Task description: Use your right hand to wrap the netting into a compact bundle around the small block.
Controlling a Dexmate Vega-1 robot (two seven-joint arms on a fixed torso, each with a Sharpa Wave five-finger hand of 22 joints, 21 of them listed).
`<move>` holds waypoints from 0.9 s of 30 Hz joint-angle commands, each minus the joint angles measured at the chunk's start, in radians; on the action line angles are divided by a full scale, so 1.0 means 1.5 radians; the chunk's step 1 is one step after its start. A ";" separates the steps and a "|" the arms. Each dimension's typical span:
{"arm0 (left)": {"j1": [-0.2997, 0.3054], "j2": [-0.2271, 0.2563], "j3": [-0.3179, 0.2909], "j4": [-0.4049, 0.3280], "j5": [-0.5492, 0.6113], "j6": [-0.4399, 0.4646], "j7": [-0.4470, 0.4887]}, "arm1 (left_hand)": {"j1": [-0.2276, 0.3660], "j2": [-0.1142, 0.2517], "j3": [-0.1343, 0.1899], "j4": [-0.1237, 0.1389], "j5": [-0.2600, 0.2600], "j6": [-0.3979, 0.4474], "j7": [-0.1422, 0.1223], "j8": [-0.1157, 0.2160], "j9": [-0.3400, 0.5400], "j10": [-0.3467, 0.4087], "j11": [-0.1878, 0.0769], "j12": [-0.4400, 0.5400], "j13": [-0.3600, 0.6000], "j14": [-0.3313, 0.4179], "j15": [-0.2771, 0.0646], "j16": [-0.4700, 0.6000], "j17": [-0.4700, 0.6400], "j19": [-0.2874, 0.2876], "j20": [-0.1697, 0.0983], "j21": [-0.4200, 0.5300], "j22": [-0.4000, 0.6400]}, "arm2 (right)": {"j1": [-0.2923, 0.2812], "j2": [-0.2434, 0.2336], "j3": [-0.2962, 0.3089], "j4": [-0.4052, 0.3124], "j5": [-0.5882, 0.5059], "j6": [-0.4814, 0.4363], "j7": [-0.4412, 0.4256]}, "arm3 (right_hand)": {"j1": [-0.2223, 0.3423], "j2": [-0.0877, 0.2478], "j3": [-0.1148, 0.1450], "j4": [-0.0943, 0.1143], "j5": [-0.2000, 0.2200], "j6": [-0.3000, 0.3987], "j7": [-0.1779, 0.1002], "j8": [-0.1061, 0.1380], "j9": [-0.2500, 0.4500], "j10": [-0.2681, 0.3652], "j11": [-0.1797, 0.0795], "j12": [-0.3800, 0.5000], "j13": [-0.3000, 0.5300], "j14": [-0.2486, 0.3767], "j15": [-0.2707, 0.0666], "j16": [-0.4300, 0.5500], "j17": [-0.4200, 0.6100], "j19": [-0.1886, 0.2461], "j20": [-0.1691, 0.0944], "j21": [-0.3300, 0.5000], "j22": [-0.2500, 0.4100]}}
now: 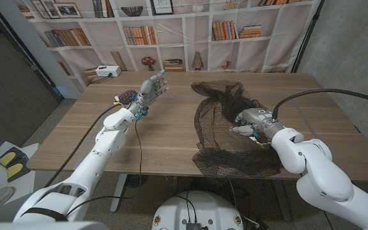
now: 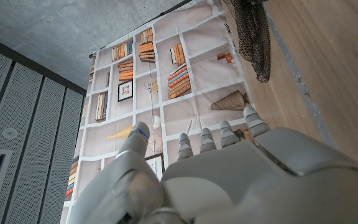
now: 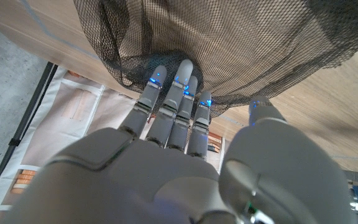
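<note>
The netting lies spread on the right half of the wooden table, its long axis running from the far side to the near edge, where its lower margin hangs slightly over. The right hand hovers above the middle of the netting; in the right wrist view its fingers reach nearly straight, tips above a bunched fold of mesh. They do not grip it. The left hand is raised over the table's left half, fingers extended and apart, holding nothing. Bare tabletop separates the hands.

White box on wooden table, bookshelf backdrop behind
</note>
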 commanded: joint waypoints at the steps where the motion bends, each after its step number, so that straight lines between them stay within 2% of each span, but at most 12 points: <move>1: 0.011 0.008 0.000 -0.018 -0.006 0.003 -0.011 | -0.007 0.000 0.005 -0.002 0.002 0.004 -0.001 -0.001 0.003 0.000 -0.001 0.000 0.002 0.003 0.000 0.000 0.002 0.004 0.004 0.000 0.002 | -0.021 0.018 -0.033 -0.047 -0.091 -0.046 0.130 | -0.015 -0.008 -0.014 -0.001 0.013 -0.064 -0.007 0.000 0.003 -0.084 -0.006 -0.045 -0.006 -0.093 -0.014 -0.063 -0.033 -0.047 0.010 -0.025 0.000; 3: 0.013 0.009 -0.001 -0.021 -0.007 0.004 -0.011 | -0.008 0.000 0.005 -0.002 0.002 0.004 -0.001 -0.001 0.003 0.001 -0.001 0.000 0.002 0.003 0.000 0.000 0.002 0.004 0.004 0.000 0.002 | -0.021 0.027 -0.041 -0.049 -0.112 -0.041 0.154 | -0.023 -0.011 -0.021 0.001 0.016 -0.102 -0.009 -0.002 0.003 -0.122 -0.004 -0.067 -0.008 -0.132 -0.005 -0.085 -0.044 -0.069 0.016 -0.037 0.000; 4: 0.014 0.010 -0.002 -0.021 -0.008 0.004 -0.013 | -0.008 0.000 0.005 -0.002 0.002 0.005 -0.001 -0.001 0.003 0.001 -0.001 0.000 0.002 0.003 0.000 0.000 0.002 0.004 0.004 0.000 0.002 | -0.020 0.031 -0.045 -0.049 -0.127 -0.036 0.166 | -0.024 -0.013 -0.024 0.000 0.017 -0.114 -0.010 -0.002 0.003 -0.140 -0.010 -0.076 -0.009 -0.151 0.001 -0.094 -0.047 -0.080 0.019 -0.043 0.000; 6: 0.016 0.010 -0.002 -0.022 -0.010 0.004 -0.013 | -0.008 0.000 0.005 -0.002 0.002 0.005 -0.002 0.000 0.003 0.000 -0.002 -0.001 0.002 0.003 0.000 0.000 0.002 0.004 0.004 0.000 0.002 | -0.020 0.044 -0.054 -0.047 -0.162 -0.026 0.194 | -0.021 -0.021 -0.028 -0.005 0.020 -0.131 -0.014 -0.002 0.003 -0.161 -0.010 -0.088 -0.009 -0.177 0.003 -0.104 -0.054 -0.097 0.023 -0.052 0.000; 9: 0.018 0.012 -0.002 -0.023 -0.011 0.005 -0.016 | -0.008 0.000 0.005 -0.002 0.002 0.005 -0.001 -0.001 0.003 0.001 -0.001 0.000 0.002 0.003 0.000 0.000 0.002 0.004 0.004 0.000 0.002 | -0.022 0.065 -0.059 -0.043 -0.200 0.001 0.231 | -0.010 -0.027 -0.031 -0.013 0.023 -0.153 -0.018 -0.004 0.003 -0.177 -0.015 -0.098 -0.010 -0.193 0.007 -0.108 -0.059 -0.105 0.024 -0.058 0.000; 10: 0.019 0.012 -0.002 -0.023 -0.012 0.005 -0.018 | -0.008 0.000 0.005 -0.002 0.002 0.005 -0.002 -0.001 0.003 0.001 0.000 0.000 0.002 0.003 0.000 0.000 0.002 0.004 0.004 0.000 0.002 | -0.024 0.073 -0.059 -0.042 -0.213 0.011 0.240 | -0.006 -0.027 -0.031 -0.016 0.024 -0.161 -0.017 -0.004 0.003 -0.186 -0.010 -0.103 -0.010 -0.201 0.009 -0.110 -0.060 -0.110 0.024 -0.060 0.000; 16: 0.023 0.014 -0.004 -0.024 -0.014 0.008 -0.018 | -0.009 -0.001 0.005 -0.002 0.002 0.005 -0.002 -0.001 0.003 0.000 -0.001 -0.001 0.002 0.003 0.000 0.000 0.002 0.004 0.004 0.000 0.002 | -0.035 0.130 -0.056 -0.032 -0.293 0.079 0.299 | 0.021 -0.031 -0.035 -0.034 0.031 -0.202 -0.023 -0.004 0.002 -0.219 -0.026 -0.120 -0.010 -0.234 0.014 -0.112 -0.067 -0.120 0.025 -0.070 0.000; 17: 0.022 0.014 -0.004 -0.024 -0.015 0.008 -0.019 | -0.009 -0.001 0.005 -0.002 0.002 0.005 -0.001 -0.001 0.003 0.000 -0.002 -0.001 0.002 0.003 0.000 0.000 0.002 0.004 0.004 0.000 0.002 | -0.037 0.139 -0.054 -0.030 -0.303 0.092 0.307 | 0.024 -0.032 -0.035 -0.035 0.032 -0.206 -0.023 -0.003 0.002 -0.223 -0.024 -0.122 -0.010 -0.240 0.016 -0.113 -0.068 -0.122 0.025 -0.071 0.000; 21: 0.020 0.014 -0.004 -0.019 -0.016 0.007 -0.022 | -0.009 -0.001 0.005 -0.002 0.002 0.006 -0.001 0.000 0.003 0.000 -0.002 -0.001 0.002 0.003 0.000 0.000 0.002 0.004 0.004 0.000 0.002 | -0.035 0.178 -0.046 -0.016 -0.322 0.144 0.345 | 0.039 -0.031 -0.036 -0.044 0.036 -0.224 -0.026 -0.003 0.002 -0.245 -0.025 -0.132 -0.009 -0.258 0.020 -0.112 -0.070 -0.130 0.023 -0.077 0.000; 23: 0.019 0.014 -0.004 -0.018 -0.016 0.008 -0.022 | -0.009 -0.001 0.005 -0.002 0.002 0.006 -0.001 0.000 0.003 0.000 -0.002 -0.001 0.002 0.003 0.000 0.000 0.002 0.004 0.004 0.000 0.002 | -0.040 0.194 -0.040 -0.012 -0.328 0.163 0.348 | 0.046 -0.028 -0.038 -0.047 0.038 -0.242 -0.028 -0.005 0.001 -0.257 -0.025 -0.137 -0.008 -0.271 0.023 -0.112 -0.071 -0.135 0.022 -0.080 0.000; 27: 0.015 0.014 -0.005 -0.013 -0.015 0.005 -0.024 | -0.010 -0.001 0.005 -0.002 0.002 0.006 -0.001 -0.001 0.003 0.000 -0.002 -0.001 0.002 0.003 0.000 0.000 0.002 0.004 0.004 0.000 0.002 | -0.035 0.221 -0.041 0.008 -0.339 0.206 0.359 | 0.057 -0.024 -0.038 -0.052 0.042 -0.248 -0.030 -0.001 0.001 -0.273 -0.025 -0.143 -0.007 -0.290 0.029 -0.114 -0.072 -0.146 0.022 -0.087 0.000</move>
